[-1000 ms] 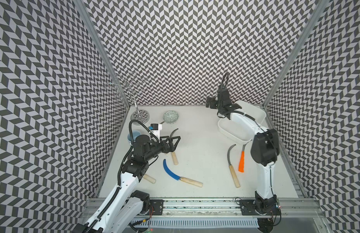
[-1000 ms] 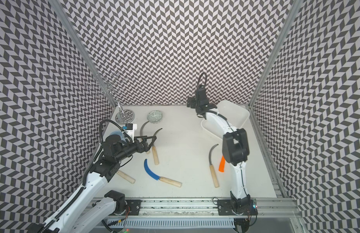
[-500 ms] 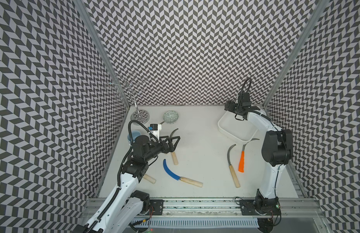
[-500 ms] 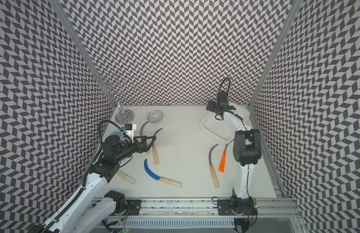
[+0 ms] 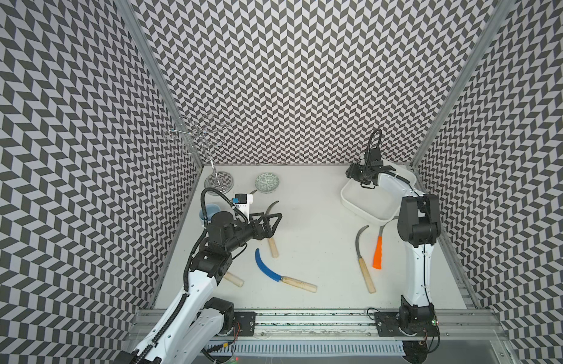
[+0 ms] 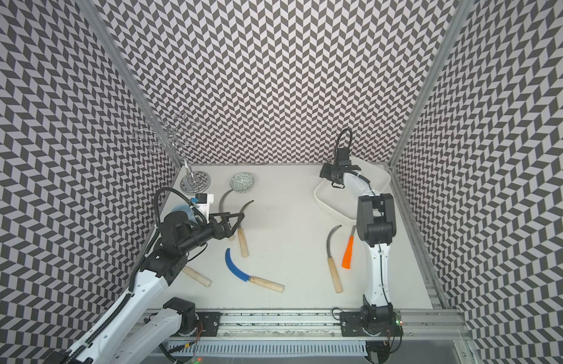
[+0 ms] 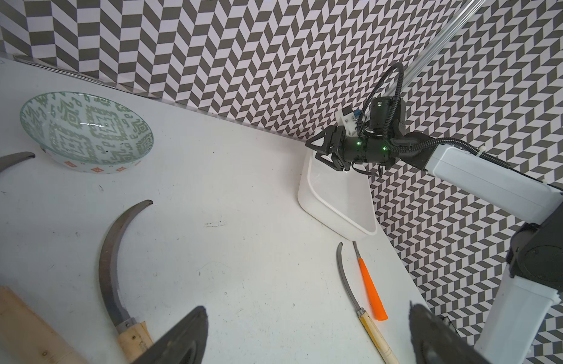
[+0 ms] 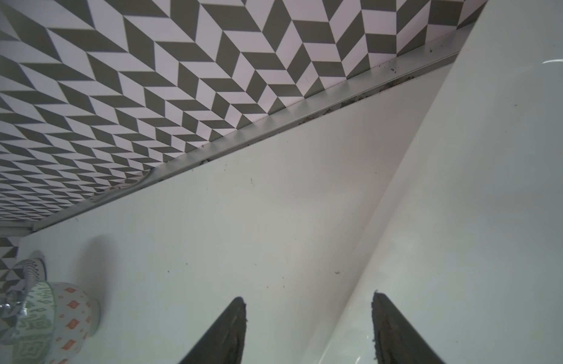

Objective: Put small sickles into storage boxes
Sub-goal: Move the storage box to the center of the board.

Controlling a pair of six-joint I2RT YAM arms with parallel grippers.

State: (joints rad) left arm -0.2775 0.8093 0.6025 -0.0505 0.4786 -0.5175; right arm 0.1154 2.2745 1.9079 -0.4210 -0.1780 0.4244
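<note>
Nearest the rail, well apart from the white tray on the left arm's side, the blue-bladed sickle lies flat on the worktop. Beside it, a second sickle shows only its pale handle from under the left arm. Just short of the tray's near end, a grey sickle and the orange-handled sickle lie side by side, the orange one's blade tip close to the tray's wall.

Level with the tray's near end but well apart from it, the left gripper hovers wide open and holds nothing. It is over a fifth sickle. A sixth sickle lies just beyond, and a blue mug stands beside the arm.

The right gripper is at the tray's far rim. Its jaws are partly apart, one on each side of the rim, and grip nothing; whether they touch it I cannot tell. Across from the tray's far end stand a patterned bowl and a wire stand.
</note>
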